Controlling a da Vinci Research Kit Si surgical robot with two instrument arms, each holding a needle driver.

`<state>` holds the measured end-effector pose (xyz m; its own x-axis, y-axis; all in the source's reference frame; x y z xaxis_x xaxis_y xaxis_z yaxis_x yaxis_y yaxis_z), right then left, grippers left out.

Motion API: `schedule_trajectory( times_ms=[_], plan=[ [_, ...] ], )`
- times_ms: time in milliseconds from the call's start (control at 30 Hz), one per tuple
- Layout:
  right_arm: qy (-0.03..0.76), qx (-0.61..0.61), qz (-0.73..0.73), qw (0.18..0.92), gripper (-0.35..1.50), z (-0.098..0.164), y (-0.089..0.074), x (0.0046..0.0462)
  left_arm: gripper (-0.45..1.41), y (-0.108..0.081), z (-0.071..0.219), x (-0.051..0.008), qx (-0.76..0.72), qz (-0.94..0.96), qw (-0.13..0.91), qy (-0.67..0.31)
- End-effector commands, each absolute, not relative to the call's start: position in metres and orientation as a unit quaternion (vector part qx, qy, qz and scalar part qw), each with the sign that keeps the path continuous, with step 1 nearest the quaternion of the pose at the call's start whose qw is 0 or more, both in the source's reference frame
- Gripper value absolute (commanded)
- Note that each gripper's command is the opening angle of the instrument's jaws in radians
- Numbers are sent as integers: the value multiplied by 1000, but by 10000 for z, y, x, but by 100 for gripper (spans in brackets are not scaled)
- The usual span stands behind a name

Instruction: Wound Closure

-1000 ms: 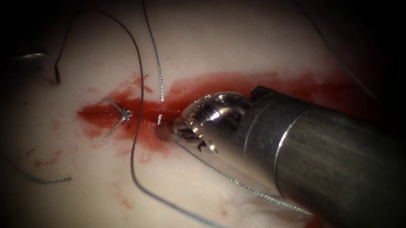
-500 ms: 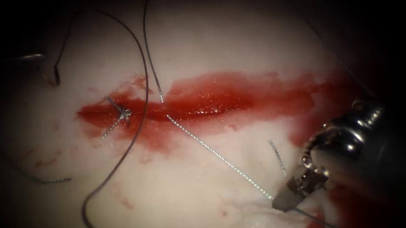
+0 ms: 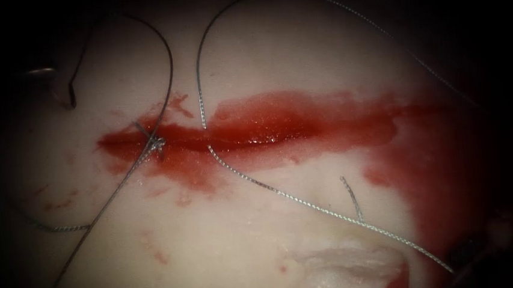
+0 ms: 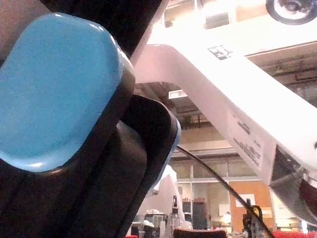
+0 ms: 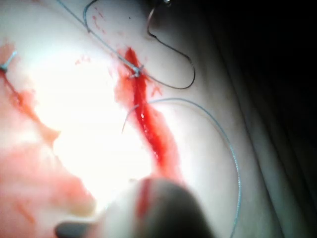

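A white arm (image 4: 213, 74) in the left wrist view is carrying a label (image 4: 247, 144) whose print is too small to read. The thread (image 3: 284, 197) is crossing the cut (image 3: 238, 140) in the tissue (image 3: 274, 58) and running off towards the dark lower right. A knot (image 3: 155, 145) is sitting on the cut's left end, amid red fluid (image 3: 278, 115). A cut end of thread (image 3: 351, 197) is lying below the cut. What looks like the needle (image 3: 72, 93) is lying in shadow at the upper left, too dim to be sure. The right tool (image 5: 148, 198) is showing as a blur; whether its fingers are apart or together, I cannot tell.
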<state>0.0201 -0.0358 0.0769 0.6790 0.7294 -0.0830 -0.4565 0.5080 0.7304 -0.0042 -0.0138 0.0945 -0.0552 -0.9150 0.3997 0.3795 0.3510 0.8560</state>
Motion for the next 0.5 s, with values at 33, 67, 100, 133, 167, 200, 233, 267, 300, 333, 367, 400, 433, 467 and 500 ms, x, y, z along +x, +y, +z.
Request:
schedule_trajectory(
  times_ms=[33, 67, 100, 133, 167, 200, 233, 267, 300, 333, 367, 400, 433, 467, 500],
  plan=[
    [221, 304, 394, 839, 101, 776, -315, 236, -45, -126, 941, -48, 256, -506, 637, -522],
    [223, 296, 399, 839, 101, 777, -306, 243, -45, -126, 941, -48, 256, -506, 637, -522],
    [223, 286, 413, 835, 99, 779, -293, 253, -45, -126, 941, -48, 255, -506, 637, -522],
    [223, 279, 421, 833, 98, 781, -285, 259, -45, -126, 941, -48, 255, -506, 637, -523],
    [224, 271, 425, 834, 98, 782, -278, 266, -45, -126, 941, -48, 255, -506, 637, -523],
    [225, 263, 429, 834, 99, 784, -272, 271, -45, -126, 942, -48, 255, -506, 637, -523],
    [226, 253, 436, 833, 98, 786, -265, 277, -45, -126, 941, -48, 255, -506, 637, -523],
    [227, 236, 444, 834, 88, 790, -261, 287, -45, -126, 942, -49, 255, -506, 637, -523],
    [227, 224, 451, 834, 86, 793, -259, 293, -45, -126, 942, -49, 255, -506, 637, -523],
    [229, 216, 456, 832, 86, 796, -260, 298, -45, -126, 942, -49, 255, -506, 637, -523],
    [233, 210, 464, 829, 89, 800, -261, 303, -45, -126, 942, -49, 255, -507, 637, -523],
    [239, 194, 478, 822, 94, 807, -265, 313, -45, -127, 942, -49, 255, -507, 637, -523],
    [243, 187, 480, 822, 94, 810, -269, 316, -45, -127, 942, -50, 255, -507, 637, -523],
    [246, 179, 482, 822, 99, 813, -272, 320, -45, -127, 942, -50, 254, -506, 637, -523],
    [249, 157, 486, 823, 104, 819, -280, 330, -45, -127, 943, -50, 254, -506, 637, -523]
  ],
)
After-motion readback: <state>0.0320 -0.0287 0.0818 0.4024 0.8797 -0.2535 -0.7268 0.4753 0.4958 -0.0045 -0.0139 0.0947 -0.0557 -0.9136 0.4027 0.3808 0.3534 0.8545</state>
